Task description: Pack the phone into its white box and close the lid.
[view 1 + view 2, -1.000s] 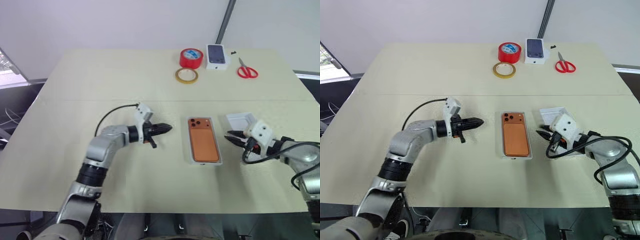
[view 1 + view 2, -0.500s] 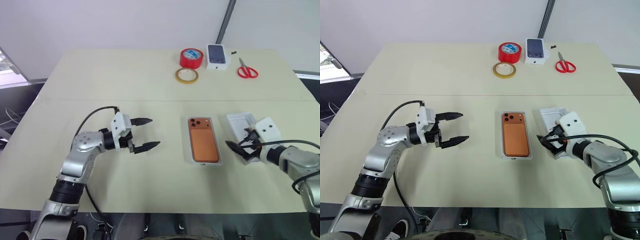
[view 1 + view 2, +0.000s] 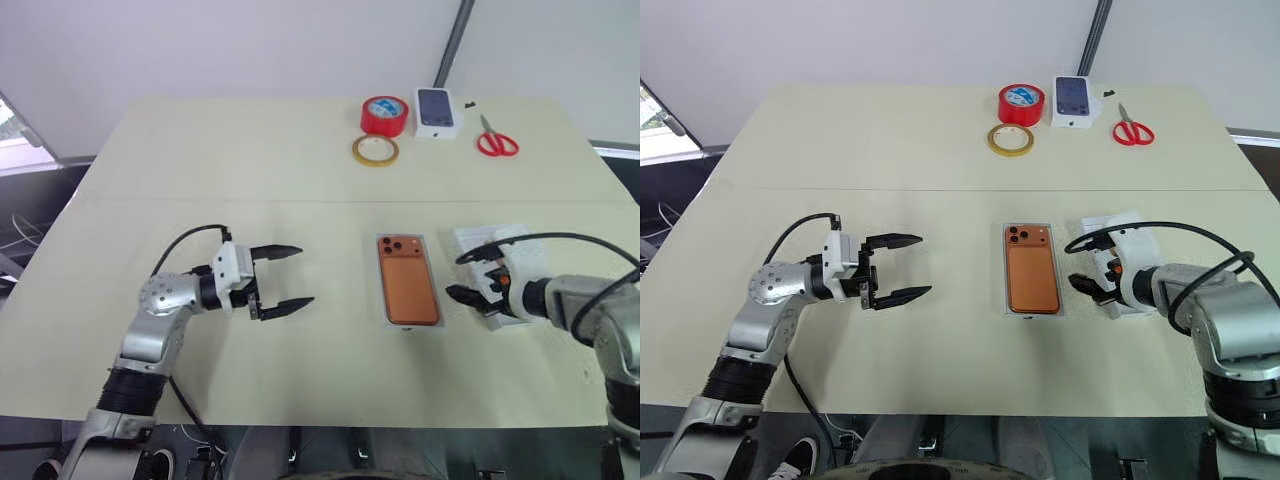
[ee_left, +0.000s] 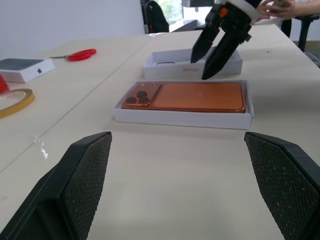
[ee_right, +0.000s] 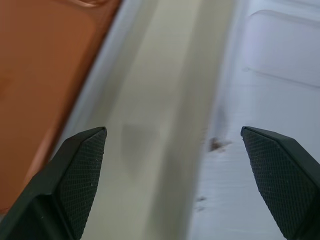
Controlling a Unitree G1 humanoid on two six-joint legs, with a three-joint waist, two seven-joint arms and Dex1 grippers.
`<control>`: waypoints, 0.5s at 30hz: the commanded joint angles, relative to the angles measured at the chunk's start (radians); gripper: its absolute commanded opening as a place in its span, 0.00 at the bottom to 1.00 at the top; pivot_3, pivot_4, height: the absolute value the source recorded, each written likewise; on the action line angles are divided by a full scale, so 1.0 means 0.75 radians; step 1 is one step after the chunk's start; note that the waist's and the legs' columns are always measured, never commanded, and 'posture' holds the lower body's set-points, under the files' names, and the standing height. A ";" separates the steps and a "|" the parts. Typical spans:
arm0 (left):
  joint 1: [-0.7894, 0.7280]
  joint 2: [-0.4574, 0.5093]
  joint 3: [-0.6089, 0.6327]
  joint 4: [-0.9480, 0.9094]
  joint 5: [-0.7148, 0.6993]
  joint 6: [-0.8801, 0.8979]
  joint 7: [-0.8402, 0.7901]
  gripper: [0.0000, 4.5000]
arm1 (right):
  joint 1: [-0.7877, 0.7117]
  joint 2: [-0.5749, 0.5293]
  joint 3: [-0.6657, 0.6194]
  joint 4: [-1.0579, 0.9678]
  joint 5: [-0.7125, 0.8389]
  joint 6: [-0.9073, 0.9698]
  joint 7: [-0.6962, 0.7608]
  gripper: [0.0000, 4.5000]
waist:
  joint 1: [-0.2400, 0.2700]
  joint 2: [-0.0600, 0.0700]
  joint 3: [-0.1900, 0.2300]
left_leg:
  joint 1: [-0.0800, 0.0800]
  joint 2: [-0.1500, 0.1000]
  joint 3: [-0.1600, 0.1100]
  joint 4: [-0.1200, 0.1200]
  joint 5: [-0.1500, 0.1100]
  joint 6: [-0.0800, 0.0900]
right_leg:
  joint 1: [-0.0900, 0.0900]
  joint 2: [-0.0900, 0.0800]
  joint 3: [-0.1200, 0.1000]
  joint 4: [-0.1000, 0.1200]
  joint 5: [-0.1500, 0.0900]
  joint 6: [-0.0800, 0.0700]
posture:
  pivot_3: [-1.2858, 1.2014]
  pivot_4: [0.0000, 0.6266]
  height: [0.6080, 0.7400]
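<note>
From the head camera I see the phone (image 3: 407, 280) lying back-up in the white box (image 3: 383, 318), long axis running away from me, camera lenses at the far end. My left gripper (image 3: 285, 275) sits well apart to its left, fingers spread wide and aimed toward it. My right gripper (image 3: 468, 275) is just right of the box, fingers apart, over the lid (image 3: 497, 240). The beige table (image 3: 230, 160) carries tape rolls and scissors at the far edge. In the left wrist view the phone (image 4: 200, 96) lies broadside ahead. In the right wrist view I look down on the gap between box and lid.
</note>
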 commanded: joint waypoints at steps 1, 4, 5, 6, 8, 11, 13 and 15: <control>0.036 -0.007 -0.007 -0.072 -0.017 -0.013 0.020 0.99 | -0.027 -0.069 0.007 0.024 0.080 0.061 0.003 1.00 | 0.004 0.000 0.000 | 0.000 0.000 0.000 0.000 0.000 0.000 | 0.000 0.000 0.000 0.000 0.000 0.000 | 0.52 0.24 1.00; 0.059 -0.018 -0.015 -0.099 -0.015 -0.006 0.041 0.99 | -0.055 -0.113 0.038 0.065 0.106 0.061 -0.020 1.00 | 0.004 0.000 0.000 | -0.001 0.000 0.000 0.000 0.000 0.000 | 0.000 0.000 0.000 0.000 0.000 0.000 | 0.52 0.24 1.00; 0.064 -0.022 -0.016 -0.105 -0.014 -0.002 0.048 0.99 | -0.068 -0.125 0.050 0.076 0.113 0.061 -0.024 1.00 | 0.003 0.000 0.000 | -0.001 0.000 0.000 0.000 0.000 0.000 | 0.000 0.000 0.000 0.000 0.000 0.000 | 0.52 0.24 1.00; 0.067 -0.024 -0.018 -0.110 -0.014 0.002 0.054 0.99 | -0.077 -0.135 0.058 0.082 0.119 0.061 -0.027 1.00 | 0.003 0.000 0.000 | -0.001 0.000 0.000 0.000 0.000 0.000 | 0.000 0.000 0.000 0.000 0.000 0.000 | 0.52 0.24 1.00; 0.071 -0.034 -0.025 -0.115 -0.006 -0.005 0.069 0.99 | -0.076 -0.129 0.059 0.108 0.140 0.061 -0.041 1.00 | 0.003 0.000 0.000 | -0.001 0.000 0.000 0.000 0.000 0.000 | -0.001 0.000 0.000 0.000 0.000 0.000 | 0.52 0.24 1.00; 0.077 -0.043 -0.036 -0.126 0.001 -0.008 0.092 0.99 | -0.086 -0.117 0.068 0.138 0.159 0.061 -0.068 1.00 | 0.002 0.000 0.000 | -0.001 0.000 0.000 0.000 0.000 0.000 | -0.001 0.000 0.000 0.000 0.000 0.000 | 0.52 0.24 1.00; 0.081 -0.044 -0.041 -0.133 0.001 -0.008 0.101 1.00 | -0.105 -0.119 0.093 0.148 0.163 0.061 -0.080 0.95 | 0.000 0.000 0.000 | -0.001 0.000 0.000 0.000 0.000 0.000 | -0.001 0.000 0.000 0.000 0.000 0.000 | 0.52 0.24 1.00; 0.083 -0.043 -0.045 -0.138 0.001 -0.008 0.107 1.00 | -0.114 -0.113 0.100 0.163 0.170 0.061 -0.091 0.81 | -0.001 0.000 0.000 | -0.001 0.000 0.000 0.000 0.000 0.000 | -0.001 0.000 0.000 0.000 0.000 0.000 | 0.52 0.24 1.00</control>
